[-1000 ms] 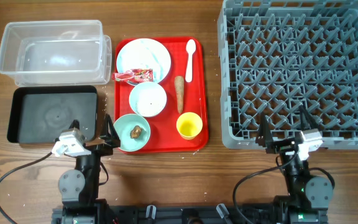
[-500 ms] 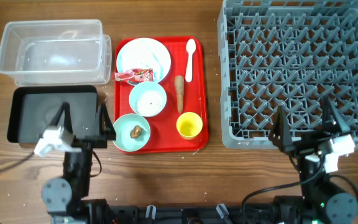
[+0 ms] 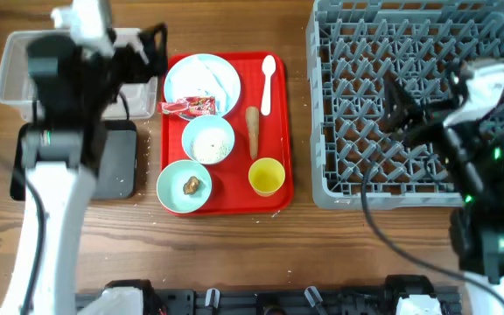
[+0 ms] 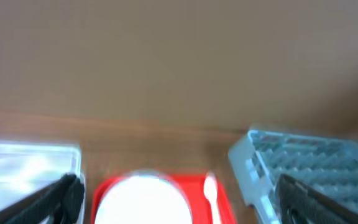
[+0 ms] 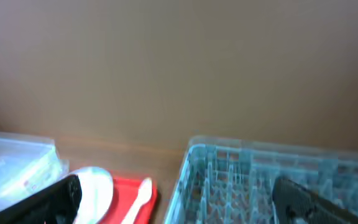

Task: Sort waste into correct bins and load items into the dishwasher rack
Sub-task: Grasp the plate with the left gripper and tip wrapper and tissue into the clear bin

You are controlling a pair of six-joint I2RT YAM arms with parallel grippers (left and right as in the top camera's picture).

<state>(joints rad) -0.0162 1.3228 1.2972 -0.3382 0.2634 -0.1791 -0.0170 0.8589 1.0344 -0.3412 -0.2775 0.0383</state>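
- Overhead view: all waste + dishes are seen on the red tray (image 3: 283, 131), between the bins on the left and the rack (image 3: 339, 197) on the right. Nothing is judged sorted or loaded yet.
- Left gripper (image 3: 151, 44): jaws apart, nothing held, raised over the right end of the clear tub (image 3: 11, 70), near the plate (image 3: 182, 79). The black tray (image 3: 116, 166) lies just below the tub.
- Right gripper (image 3: 423, 92): jaws apart, empty, above the rack. Wrist views are blurred, but fingers are seen wide apart in both.
- Wrapper (image 3: 188, 106): lies at the plate's lower edge. Judged v. light, crinkly, slick film; best pinched at a raised fold.
- Tissue (image 3: 213, 77): on the plate, outline hard to tell. Soft, squashes; to be pinched at the top of the crumple.
- Carrot (image 3: 252, 131): lies beside the white bowl (image 3: 187, 131). Stiff, thin, may roll; to be gripped across the middle.
- Brown lump (image 3: 192, 184): in the green bowl (image 3: 171, 191). Small, prob. soft; to be picked from above, bowl wall close.
- Rice (image 3: 208, 144): loose in the white bowl, can't be pinched; tipping by the bowl rim is judged needed.
- Plate, bowls, yellow cup (image 3: 267, 178): rigid, smooth, slippery; rim grips are advised.
- Spoon (image 3: 268, 83): light, flat on the tray; to be taken across the handle.
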